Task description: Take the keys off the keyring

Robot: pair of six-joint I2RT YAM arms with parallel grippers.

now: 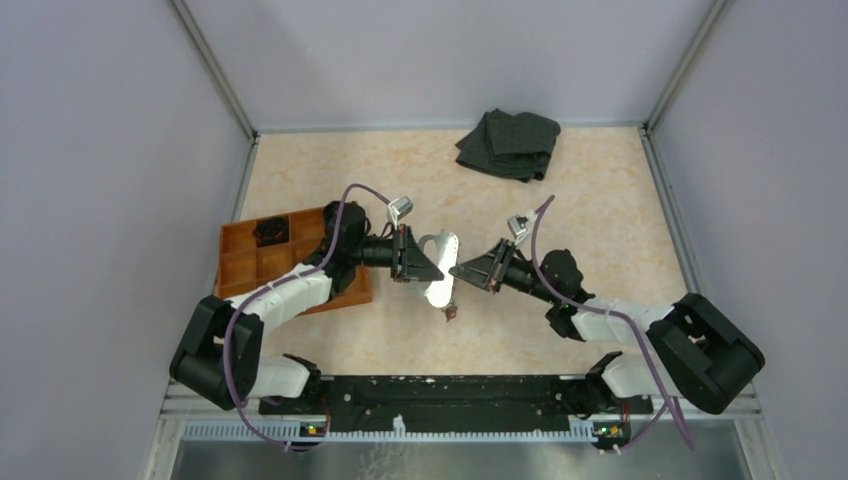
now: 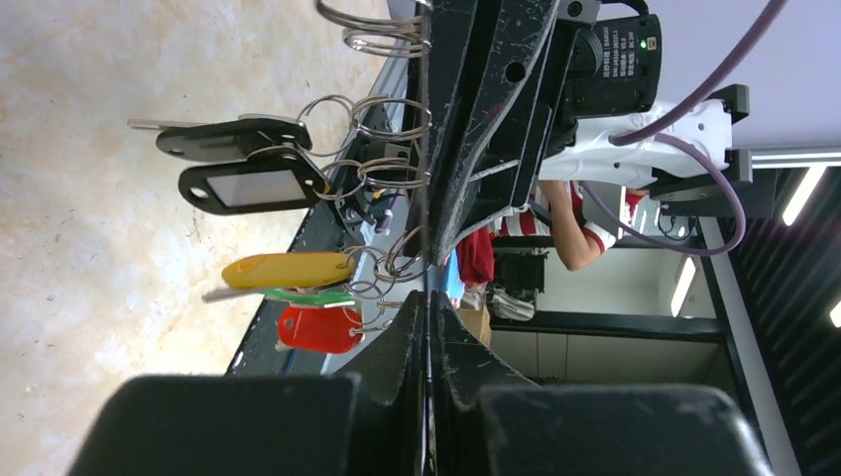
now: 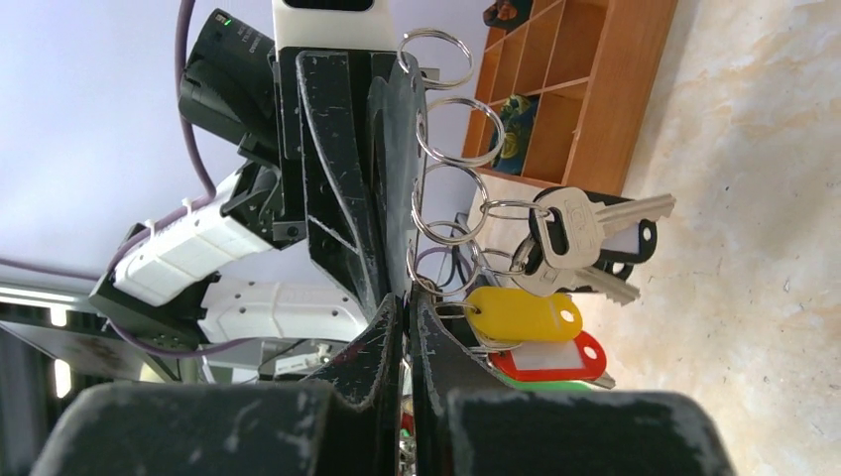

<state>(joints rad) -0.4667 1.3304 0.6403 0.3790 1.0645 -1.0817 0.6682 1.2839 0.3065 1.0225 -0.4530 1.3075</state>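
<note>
Both grippers meet above the middle of the table and pinch the same keyring, a flat metal plate between their tips. My left gripper (image 2: 428, 302) is shut on one long edge of it, and my right gripper (image 3: 405, 302) is shut on the other. In the top view the left gripper (image 1: 438, 274) and the right gripper (image 1: 456, 270) are tip to tip. Several small split rings (image 3: 444, 139) hang on the plate. From them hang the keys (image 3: 585, 223) with black (image 2: 248, 186), yellow (image 2: 288, 270), green (image 2: 298, 296) and red (image 2: 319, 329) tags. The bunch (image 1: 440, 292) dangles above the table.
An orange gridded tray (image 1: 262, 262) lies at the left under the left arm, with dark things in its far cells; it also shows in the right wrist view (image 3: 605, 89). A crumpled black cloth (image 1: 508, 143) lies at the back right.
</note>
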